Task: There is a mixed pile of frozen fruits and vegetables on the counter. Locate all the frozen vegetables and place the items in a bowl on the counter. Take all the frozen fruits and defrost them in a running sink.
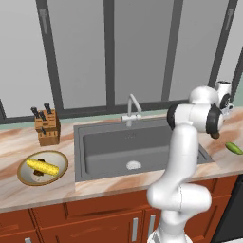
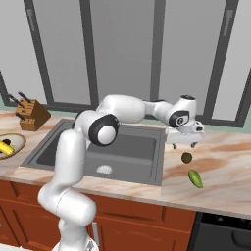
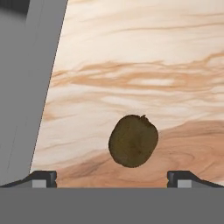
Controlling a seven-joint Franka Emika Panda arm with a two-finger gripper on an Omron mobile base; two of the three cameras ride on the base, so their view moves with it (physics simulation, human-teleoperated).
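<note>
Corn cob (image 1: 42, 166) lies flat in bowl (image 1: 60, 160) — long axis left-right

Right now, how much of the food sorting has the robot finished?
About halfway, it seems. Done: the corn cob and a small dark lump lie in the bowl. In hand: nothing yet; the open end effector hovers over the brown ball on the counter. Left: that ball and the green piece must go to the sink, which holds no food.
</note>
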